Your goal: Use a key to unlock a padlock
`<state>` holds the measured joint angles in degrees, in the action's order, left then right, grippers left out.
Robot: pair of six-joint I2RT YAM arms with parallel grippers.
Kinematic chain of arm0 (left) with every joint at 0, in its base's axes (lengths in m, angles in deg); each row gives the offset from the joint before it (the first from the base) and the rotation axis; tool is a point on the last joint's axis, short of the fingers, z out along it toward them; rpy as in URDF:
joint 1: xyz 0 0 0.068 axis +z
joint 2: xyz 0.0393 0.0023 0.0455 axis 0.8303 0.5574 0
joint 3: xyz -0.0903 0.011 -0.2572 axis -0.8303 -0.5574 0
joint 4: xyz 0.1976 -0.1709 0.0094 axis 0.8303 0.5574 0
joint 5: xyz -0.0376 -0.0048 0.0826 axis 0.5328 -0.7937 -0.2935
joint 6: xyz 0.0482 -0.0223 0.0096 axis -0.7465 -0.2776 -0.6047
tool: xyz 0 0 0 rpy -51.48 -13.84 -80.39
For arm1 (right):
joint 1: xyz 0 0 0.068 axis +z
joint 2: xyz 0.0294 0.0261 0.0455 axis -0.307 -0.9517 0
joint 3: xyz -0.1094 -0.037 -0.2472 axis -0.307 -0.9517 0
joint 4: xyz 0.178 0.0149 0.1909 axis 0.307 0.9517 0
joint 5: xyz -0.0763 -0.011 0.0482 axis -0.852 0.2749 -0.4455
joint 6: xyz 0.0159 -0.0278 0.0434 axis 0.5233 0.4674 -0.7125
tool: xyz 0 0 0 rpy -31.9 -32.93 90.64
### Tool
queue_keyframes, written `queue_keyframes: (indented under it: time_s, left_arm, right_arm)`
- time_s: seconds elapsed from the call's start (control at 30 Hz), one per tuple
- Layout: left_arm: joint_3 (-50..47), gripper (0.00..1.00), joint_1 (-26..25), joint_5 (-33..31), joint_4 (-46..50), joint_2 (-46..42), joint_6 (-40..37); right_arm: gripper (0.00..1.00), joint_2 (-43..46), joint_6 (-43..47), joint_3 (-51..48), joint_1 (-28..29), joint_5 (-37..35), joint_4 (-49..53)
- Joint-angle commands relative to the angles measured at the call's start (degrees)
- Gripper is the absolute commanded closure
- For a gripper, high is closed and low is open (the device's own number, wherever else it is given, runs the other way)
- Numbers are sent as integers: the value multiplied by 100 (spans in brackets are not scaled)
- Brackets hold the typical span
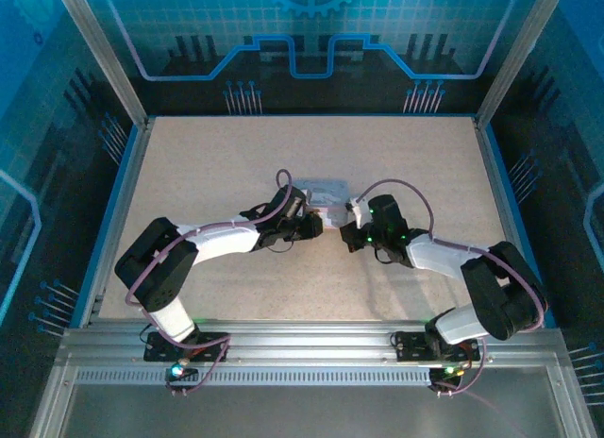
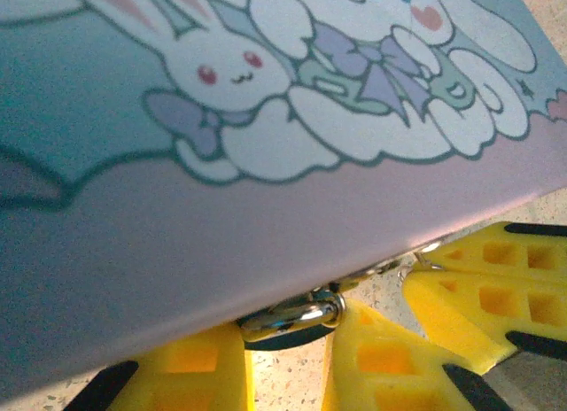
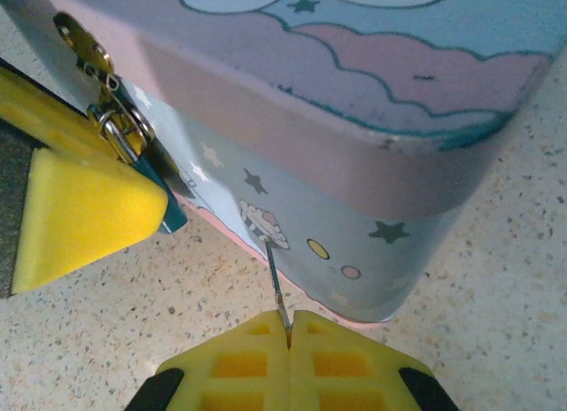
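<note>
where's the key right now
In the right wrist view the key pokes up from the shut right gripper at bottom centre, its tip near the tin's side, to the right of the padlock.

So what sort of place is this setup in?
Most likely a purpose-built robot test cell, not a home: a speckled tabletop boxed in by metal frame posts, blue circuit-pattern panels, and a metal rail at the near edge.

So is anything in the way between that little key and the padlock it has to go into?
Nothing visible lies in the gap. The right hand pinches the key, its tip close to the tin; the padlock hangs from the tin's clasp nearby, held by the left hand. Its keyhole is hidden.
</note>
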<state>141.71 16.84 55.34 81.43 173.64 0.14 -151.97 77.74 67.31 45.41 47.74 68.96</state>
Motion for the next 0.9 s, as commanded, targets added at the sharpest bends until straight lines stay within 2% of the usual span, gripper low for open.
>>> queue_keyframes:
  time_s: [0.0, 0.37, 0.47, 0.87]
  left_arm:
    - [227, 81, -43, 70, -107, -271, 147]
    - [245, 79, -39, 66, -232, -279, 670]
    - [247, 79, -42, 43, -290, -287, 864]
    - [183, 79, -42, 8, -365, -340, 1085]
  right_arm:
    - [100, -6, 184, 123, -57, 193, -136]
    - [100, 522, -121, -788, 475, -256, -921]
    - [100, 421, -203, -903, 688, -440, -1182]
    - [100, -249, -437, -788, 797, -398, -2004]
